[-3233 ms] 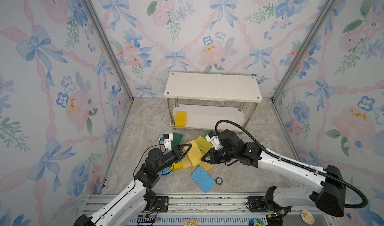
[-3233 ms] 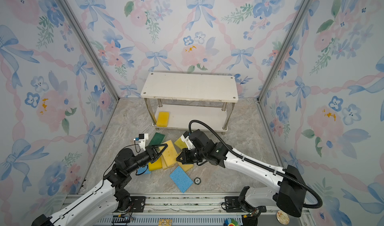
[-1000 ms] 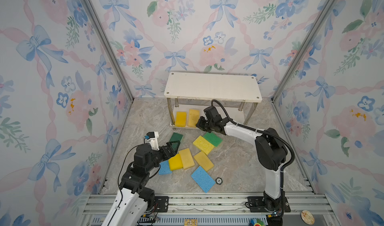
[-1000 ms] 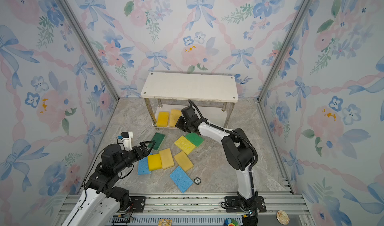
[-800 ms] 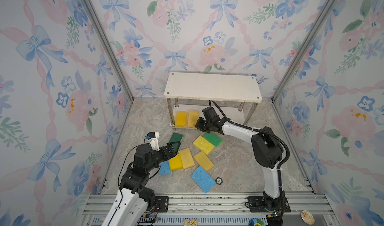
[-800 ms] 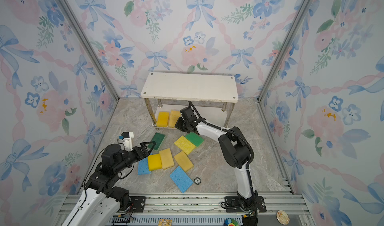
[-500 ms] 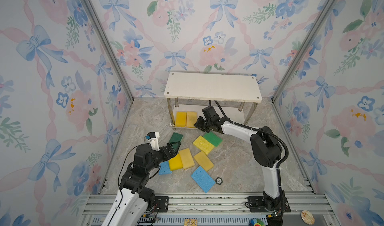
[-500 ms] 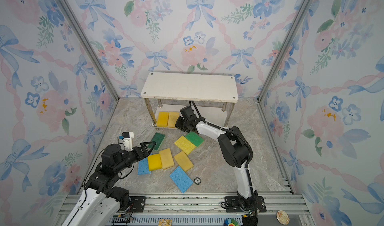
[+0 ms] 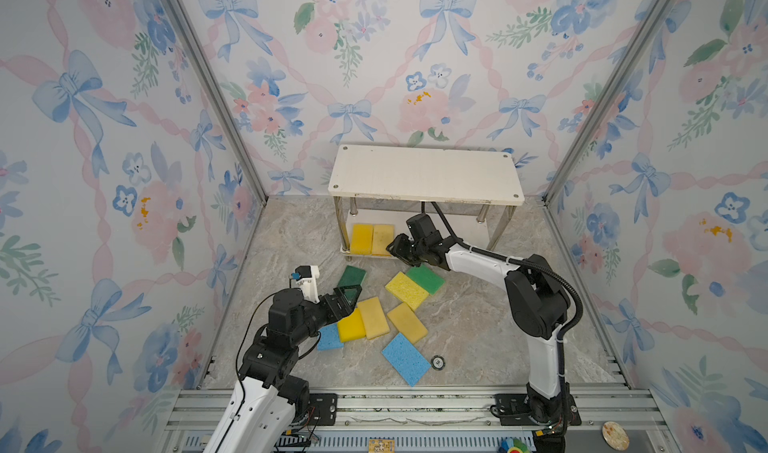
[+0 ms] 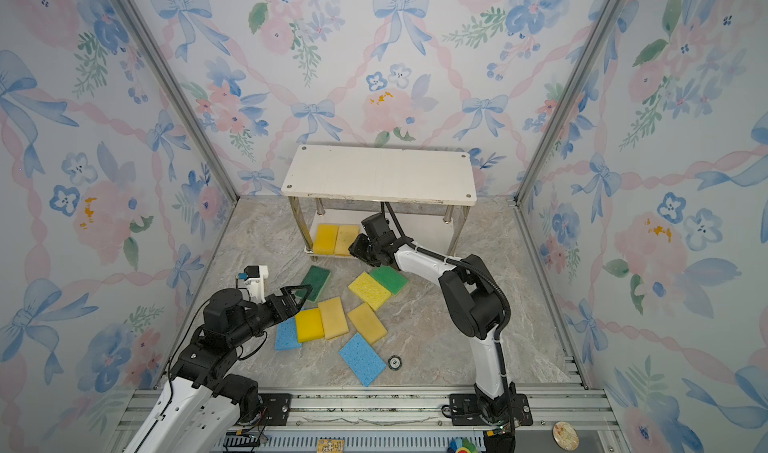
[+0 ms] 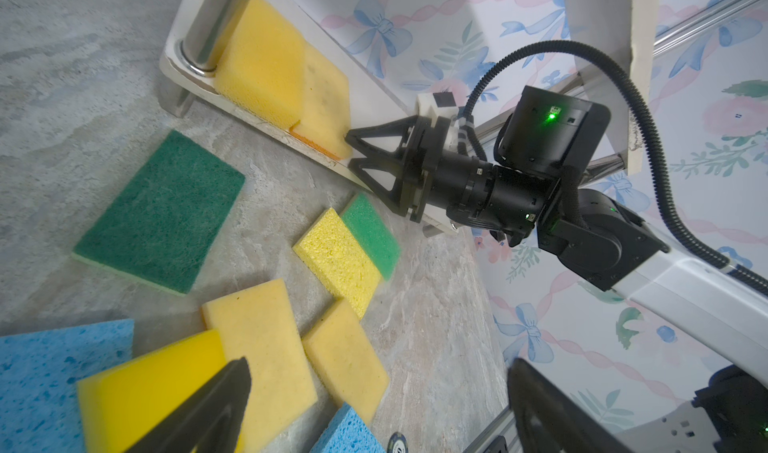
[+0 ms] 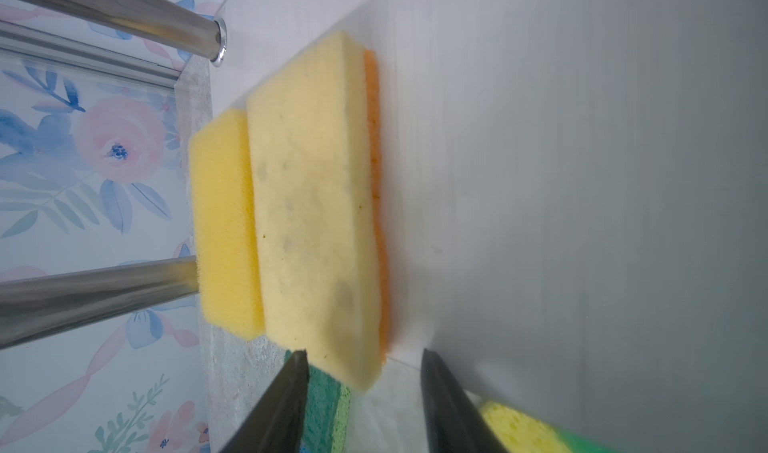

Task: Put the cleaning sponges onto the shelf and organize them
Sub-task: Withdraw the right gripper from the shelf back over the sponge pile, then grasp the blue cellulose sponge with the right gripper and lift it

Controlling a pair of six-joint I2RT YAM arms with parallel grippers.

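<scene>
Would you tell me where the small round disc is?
In both top views the disc lies on the floor, right of the front blue sponge.

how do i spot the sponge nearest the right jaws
Start at the white two-tier shelf by the back wall, lower board. Two sponges lie side by side at its left end; yours is the right-hand sponge, paler than its bright yellow neighbour, orange layer underneath.

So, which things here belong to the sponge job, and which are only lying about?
Job: shelf; two yellow sponges on its lower board; eight sponges on the floor.
Lying about: small black-and-white disc; round tan disc by the front rail.
</scene>
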